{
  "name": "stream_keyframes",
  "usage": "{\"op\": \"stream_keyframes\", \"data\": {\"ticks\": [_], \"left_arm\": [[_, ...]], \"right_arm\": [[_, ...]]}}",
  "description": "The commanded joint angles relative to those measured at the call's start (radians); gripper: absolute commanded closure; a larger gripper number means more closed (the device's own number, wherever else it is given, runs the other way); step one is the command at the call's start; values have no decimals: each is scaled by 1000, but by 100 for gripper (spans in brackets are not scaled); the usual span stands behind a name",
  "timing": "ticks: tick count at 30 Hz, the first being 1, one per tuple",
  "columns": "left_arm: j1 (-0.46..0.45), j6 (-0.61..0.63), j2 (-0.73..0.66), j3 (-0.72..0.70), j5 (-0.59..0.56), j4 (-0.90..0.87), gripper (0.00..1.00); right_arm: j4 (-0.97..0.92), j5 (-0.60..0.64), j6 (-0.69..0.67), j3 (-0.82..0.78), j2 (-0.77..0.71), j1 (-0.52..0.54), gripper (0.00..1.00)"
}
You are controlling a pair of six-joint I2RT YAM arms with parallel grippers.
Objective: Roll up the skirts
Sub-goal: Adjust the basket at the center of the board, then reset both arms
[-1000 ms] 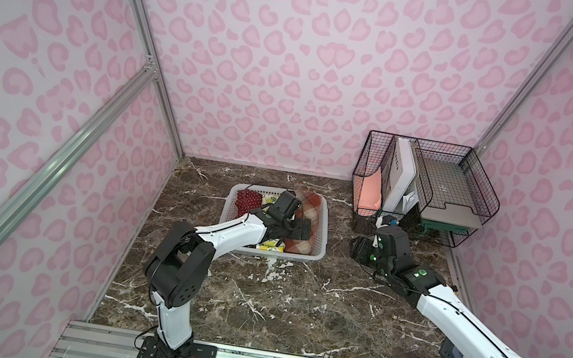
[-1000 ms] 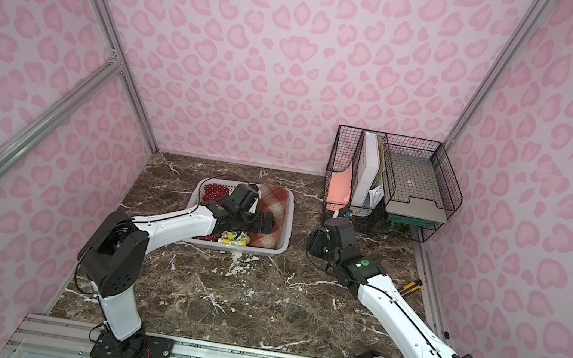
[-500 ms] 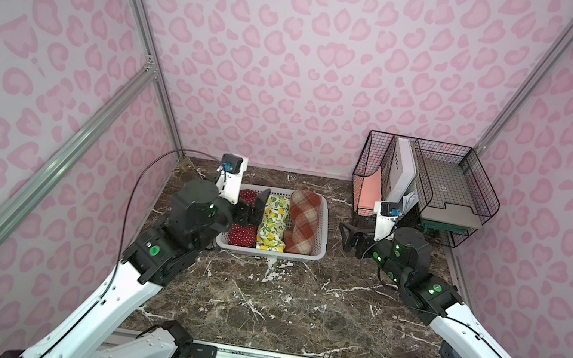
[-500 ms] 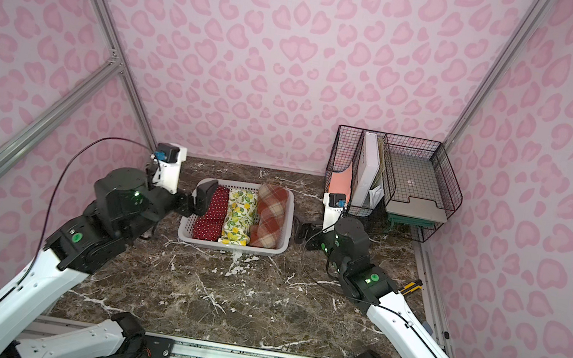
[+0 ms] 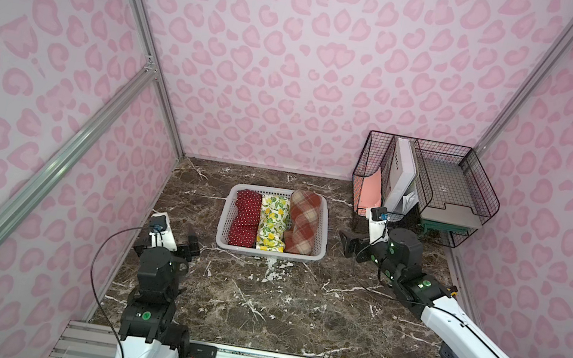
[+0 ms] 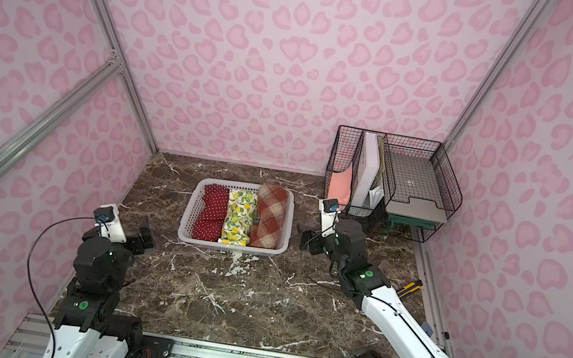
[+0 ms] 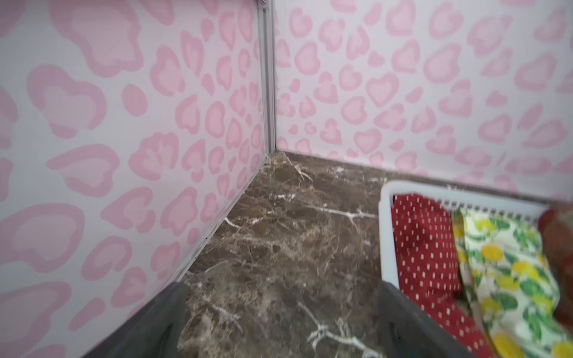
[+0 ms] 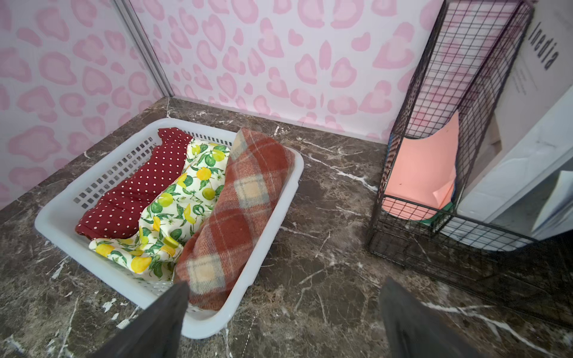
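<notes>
Three rolled skirts lie side by side in a white lattice basket (image 5: 268, 252). They are a red polka-dot skirt (image 5: 246, 218), a lemon-print skirt (image 5: 272, 224) and a rust plaid skirt (image 5: 302, 226). My left gripper (image 5: 167, 243) is open and empty over the marble, left of and nearer than the basket; in the left wrist view (image 7: 282, 310) only floor lies between its fingers. My right gripper (image 5: 370, 243) is open and empty just right of the basket. In the right wrist view (image 8: 283, 310) one finger overlaps the plaid skirt (image 8: 242, 198).
A black wire rack (image 5: 429, 188) holding a pink folder (image 5: 367, 193), a white box and a grey tray stands at the back right, close behind my right gripper. Pink patterned walls enclose the dark marble floor (image 5: 256, 301) on three sides.
My left arm has drawn back from over the basket to the front left, uncovering the three rolls. My right gripper stays beside the basket's right side.
</notes>
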Motion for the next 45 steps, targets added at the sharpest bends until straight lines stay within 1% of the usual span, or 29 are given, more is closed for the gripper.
{"op": "stream_keyframes", "data": {"ticks": [1, 2, 3, 5, 7, 8, 9, 10, 11, 13, 14, 15, 16, 17, 19, 20, 21, 23, 25, 28, 30, 31, 32, 34, 36, 38, 40, 43, 45], "left_arm": [[94, -119, 188, 35, 314, 308, 2], [126, -119, 303, 81, 450, 326, 2], [131, -116, 394, 119, 525, 336, 1], [150, -135, 552, 151, 499, 417, 1], [182, -124, 655, 137, 508, 494, 1], [184, -118, 705, 120, 545, 518, 2], [180, -65, 756, 111, 597, 502, 2], [176, -27, 793, 92, 584, 485, 2], [176, -35, 821, 47, 560, 511, 2], [147, -2, 824, -18, 482, 533, 2], [115, 55, 837, -39, 404, 575, 1], [102, 58, 854, -35, 342, 604, 1], [99, 56, 878, -27, 333, 628, 1], [86, 74, 901, 16, 335, 561, 1], [38, 113, 936, 66, 322, 497, 1], [33, 51, 934, 64, 348, 500, 1], [30, -24, 919, 20, 343, 601, 1], [-12, -6, 913, -30, 223, 675, 1], [-15, -5, 962, -65, 228, 790, 1], [-95, 94, 1078, -113, 177, 998, 1], [-112, 113, 1073, -52, 193, 867, 1], [-106, 112, 1090, -31, 199, 854, 1], [-102, 91, 1082, 4, 183, 769, 1], [-100, 61, 1075, -45, 128, 868, 1], [-86, 33, 1073, -55, 107, 875, 1], [-88, 40, 1088, 7, 110, 769, 1], [-118, 67, 1089, 15, 83, 766, 1], [-129, 92, 1086, 8, 103, 776, 1], [-127, 93, 1086, 8, 104, 775, 1]], "right_arm": [[130, -77, -7, -34, -4, -44, 1], [144, -94, -16, -41, 3, -55, 1], [145, -98, -29, -41, 7, -59, 1], [139, -86, -52, -29, 14, -67, 1], [147, -82, -69, -29, 7, -79, 1], [158, -81, -64, -37, 1, -92, 0], [173, -83, -56, -51, -8, -107, 0], [185, -84, -46, -64, -13, -117, 1], [187, -85, -36, -68, -17, -130, 1], [178, -89, -31, -63, -24, -143, 1], [185, -89, -30, -63, -29, -147, 1], [200, -91, -27, -68, -32, -151, 0], [209, -91, -23, -70, -34, -156, 0], [211, -87, -14, -73, -36, -160, 1], [225, -86, -8, -86, -37, -171, 0], [226, -84, -1, -88, -35, -178, 0], [216, -90, 2, -83, -34, -184, 1], [197, -88, -2, -72, -40, -192, 0], [214, -81, 0, -84, -55, -195, 0], [235, -68, 9, -107, -74, -202, 1], [241, -60, 12, -119, -79, -207, 1], [245, -56, 15, -123, -78, -209, 0], [247, -53, 19, -125, -78, -210, 1], [246, -52, 22, -128, -80, -215, 1], [245, -49, 25, -134, -82, -225, 1], [271, -56, 16, -160, -87, -241, 1], [325, -98, -3, -196, -87, -275, 0], [360, -136, -24, -224, -80, -339, 1], [367, -66, -33, -231, -75, -369, 0]]}}
